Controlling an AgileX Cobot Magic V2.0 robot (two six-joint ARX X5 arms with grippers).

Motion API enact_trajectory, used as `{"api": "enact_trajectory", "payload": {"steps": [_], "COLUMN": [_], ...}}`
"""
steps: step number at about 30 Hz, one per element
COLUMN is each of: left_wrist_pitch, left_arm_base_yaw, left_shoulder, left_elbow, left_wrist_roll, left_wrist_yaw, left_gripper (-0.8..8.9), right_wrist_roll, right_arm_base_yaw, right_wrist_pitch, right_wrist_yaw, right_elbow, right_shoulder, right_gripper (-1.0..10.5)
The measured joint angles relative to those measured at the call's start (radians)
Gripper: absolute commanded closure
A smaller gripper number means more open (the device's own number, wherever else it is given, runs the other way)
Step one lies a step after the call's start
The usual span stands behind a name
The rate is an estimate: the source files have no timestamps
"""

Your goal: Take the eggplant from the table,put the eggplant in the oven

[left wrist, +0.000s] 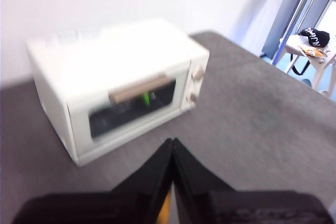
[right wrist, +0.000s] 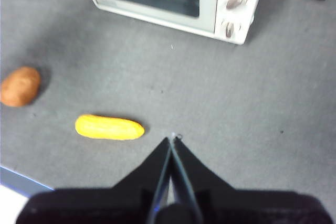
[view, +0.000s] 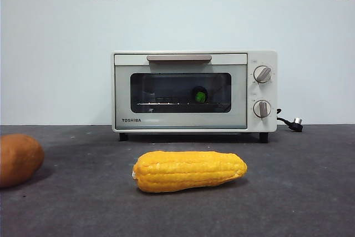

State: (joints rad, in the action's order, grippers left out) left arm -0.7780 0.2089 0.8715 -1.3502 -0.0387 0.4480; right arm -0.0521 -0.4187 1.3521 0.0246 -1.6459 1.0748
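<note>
Inside the oven (view: pixel 194 90), behind dark glass: eggplant (view: pixel 200 96), only the bright green stem cap showing, purple body lost in the dark, resting at wire-rack level right of centre. Door shut, beige bar handle (view: pixel 179 58) across the top, two round knobs (view: pixel 262 74) stacked on the right, cream-white smooth casing, black plug and cord (view: pixel 292 122) trailing off right. Near, in front of the oven: bumpy yellow corn cob (view: pixel 189 171) lying lengthwise on matte, speckled dark grey table (view: pixel 299 192). Far left: rounded orange-brown potato (view: pixel 18 159), cut off by the edge. Left gripper (left wrist: pixel 172 141) above the table, jaws pressed together, empty, view blurred. Right gripper (right wrist: pixel 171 140) likewise closed on nothing, high over corn and potato.
</note>
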Motion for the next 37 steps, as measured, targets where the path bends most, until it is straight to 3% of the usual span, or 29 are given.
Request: {"api": "enact_trajectory", "payload": {"steps": [4, 8, 18, 27, 37], "left_wrist_pitch": [0.095, 0.212, 0.573, 0.597, 0.603], "left_arm_base_yaw": [-0.010, -0.043, -0.148, -0.244, -0.273], "left_shoulder": [-0.066, -0.159, -0.404, -0.584, -0.776], "left_elbow": [0.003, 0.071, 0.523, 0.804, 1.061], "left_wrist_roll": [-0.079, -0.105, -0.118, -0.118, -0.116], "left_wrist_yaw": [0.000, 0.002, 0.004, -0.001, -0.061], "left_gripper": [8.17, 8.17, 8.18, 8.18, 8.17], "right_wrist_roll": [0.000, 0.000, 0.000, 0.000, 0.000], "right_arm_base_yaw": [0.000, 0.000, 0.000, 0.000, 0.000], "right_wrist_pitch": [0.000, 0.000, 0.000, -0.073, -0.160], "right_wrist_yaw": [-0.003, -0.003, -0.003, -0.003, -0.003], "right_elbow": [0.000, 0.000, 0.000, 0.000, 0.000], "right_shoulder": [0.060, 0.120, 0.249, 0.286, 0.286], "right_gripper": [9.5, 9.5, 9.5, 9.5, 9.5]}}
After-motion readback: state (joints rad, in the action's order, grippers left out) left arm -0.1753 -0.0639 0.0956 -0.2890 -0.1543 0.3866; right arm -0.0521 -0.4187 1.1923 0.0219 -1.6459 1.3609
